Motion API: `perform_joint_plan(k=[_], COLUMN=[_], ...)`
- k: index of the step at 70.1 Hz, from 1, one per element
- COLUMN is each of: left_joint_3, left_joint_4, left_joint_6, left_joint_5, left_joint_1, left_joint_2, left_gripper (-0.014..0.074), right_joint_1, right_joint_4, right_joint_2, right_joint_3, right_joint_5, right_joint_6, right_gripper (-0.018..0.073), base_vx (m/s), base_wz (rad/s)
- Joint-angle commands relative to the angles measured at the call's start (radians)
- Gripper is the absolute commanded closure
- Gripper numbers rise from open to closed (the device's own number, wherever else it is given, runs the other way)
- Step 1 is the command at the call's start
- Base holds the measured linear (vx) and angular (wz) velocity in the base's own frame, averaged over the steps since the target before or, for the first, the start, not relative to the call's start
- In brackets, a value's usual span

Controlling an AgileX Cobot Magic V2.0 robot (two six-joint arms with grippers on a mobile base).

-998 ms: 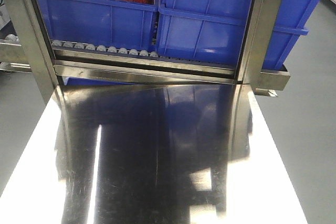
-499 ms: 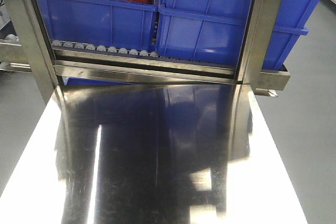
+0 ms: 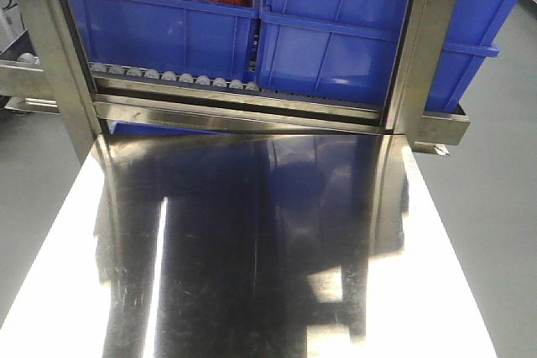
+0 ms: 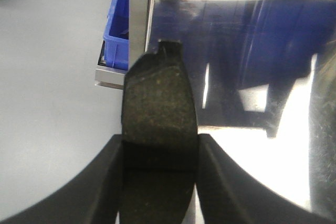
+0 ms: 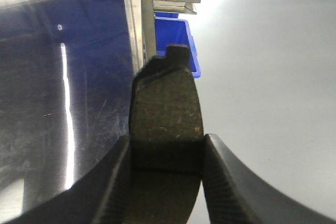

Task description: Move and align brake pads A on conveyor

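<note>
Now, my left gripper (image 4: 160, 144) is closed and hangs over the left edge of the steel tabletop (image 4: 252, 51); grey floor (image 4: 52, 77) lies beyond that edge. My right gripper (image 5: 167, 148) is likewise closed, at the tabletop's right edge. Neither gripper holds a brake pad. Blue bins (image 3: 168, 31) stand above the rollers (image 3: 172, 78) at the tabletop's far end.
</note>
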Motion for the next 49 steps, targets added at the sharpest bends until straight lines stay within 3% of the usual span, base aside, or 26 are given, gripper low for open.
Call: perform_joint_plan(k=[1,24,49], left_joint_3=[-0.029,-0.029,-0.029], left_joint_4=[0.017,0.017,0.017], left_joint_6=[0.002,0.002,0.002], left_joint_5=[-0.089,-0.089,-0.089], left_joint_1=[0.0,0.0,0.0], left_joint_2=[0.014,0.014,0.015], left_gripper=[0.0603,0.0603,0.0603], right_joint_1=[-0.007,-0.007,-0.007], right_joint_4=[-0.018,-0.018,-0.018], right_joint_2=[0.014,0.014,0.014], right_joint_3=[-0.028,-0.028,-0.028], right_joint_5=[-0.094,-0.094,-0.094], right_joint_6=[-0.008,-0.008,-0.008], right_gripper=[0.0566,0.0566,0.0566], base_vx=[-0.03,-0.07,-0.13], base_wz=[0.11,0.22,0.46])
